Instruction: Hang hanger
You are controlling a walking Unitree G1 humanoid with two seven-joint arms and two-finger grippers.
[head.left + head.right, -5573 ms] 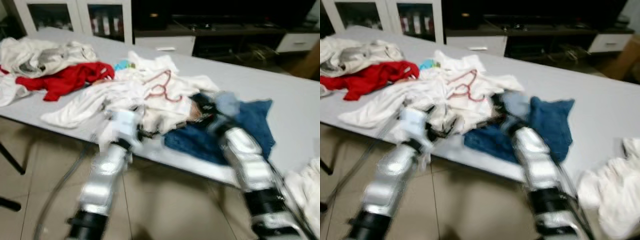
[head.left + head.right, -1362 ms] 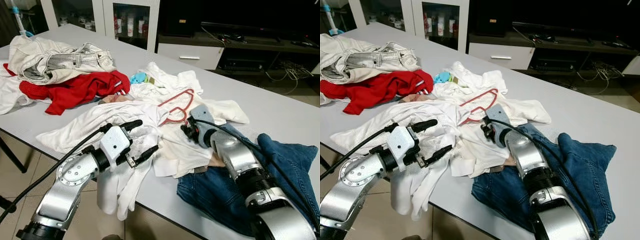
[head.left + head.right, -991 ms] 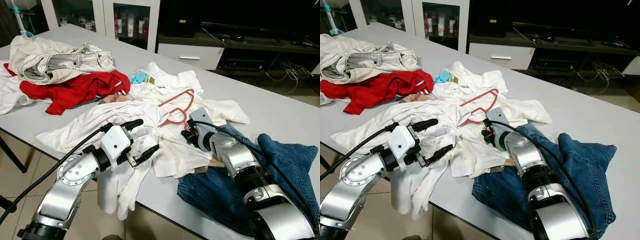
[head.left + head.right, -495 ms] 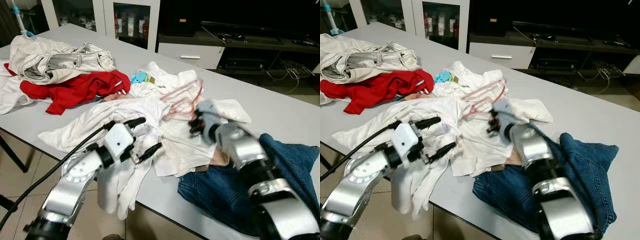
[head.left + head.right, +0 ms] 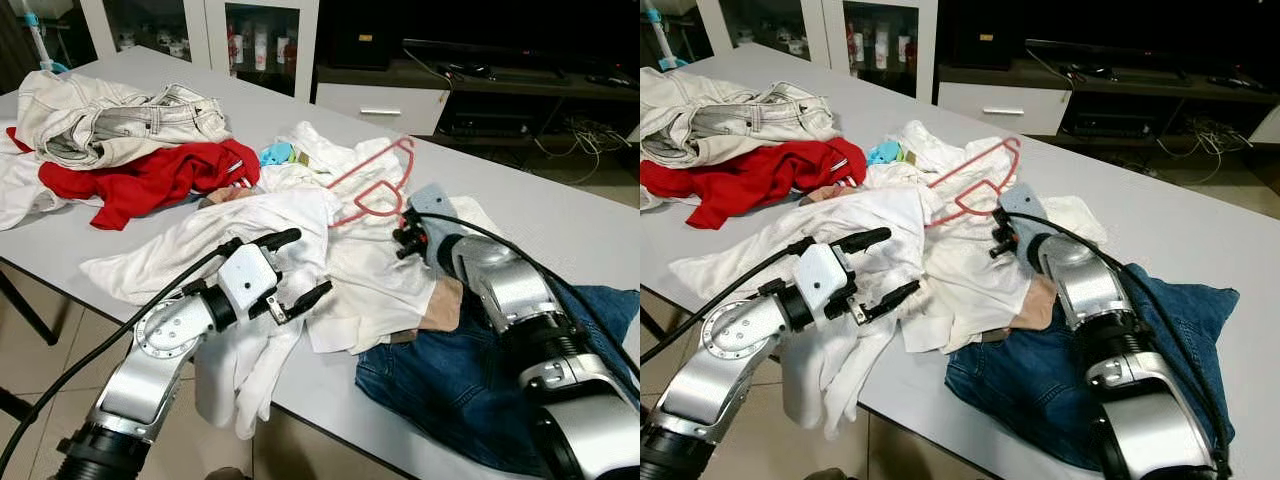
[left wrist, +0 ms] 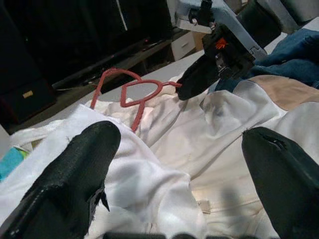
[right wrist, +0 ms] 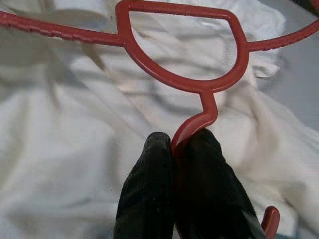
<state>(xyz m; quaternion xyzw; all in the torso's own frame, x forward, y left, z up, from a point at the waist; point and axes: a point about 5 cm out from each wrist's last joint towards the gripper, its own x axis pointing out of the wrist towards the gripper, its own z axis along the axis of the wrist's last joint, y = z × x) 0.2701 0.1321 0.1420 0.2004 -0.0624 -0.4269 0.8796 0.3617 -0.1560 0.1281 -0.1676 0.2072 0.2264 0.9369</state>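
A red plastic hanger (image 5: 366, 184) is held tilted up off the pile of white clothes (image 5: 360, 280) in the middle of the grey table (image 5: 560, 220). My right gripper (image 5: 401, 241) is shut on the hanger's hook, its two black fingers (image 7: 149, 199) pinching the hook (image 7: 192, 130) below the rounded neck. My left gripper (image 5: 303, 268) stands open just above the near white garment, left of the hanger and apart from it. Between its spread fingers (image 6: 75, 174) the hanger (image 6: 130, 89) and the right gripper (image 6: 202, 77) show beyond.
A red garment (image 5: 150, 175) and pale jeans (image 5: 110, 115) lie at the table's far left. Blue jeans (image 5: 450, 380) lie under my right arm near the front edge. A small turquoise item (image 5: 276, 154) lies behind the clothes. Cabinets and a low TV stand (image 5: 400, 95) stand beyond the table.
My right gripper has lifted the hanger up and to the right, off the white clothes where it lay. The left gripper has edged slightly forward and stays open.
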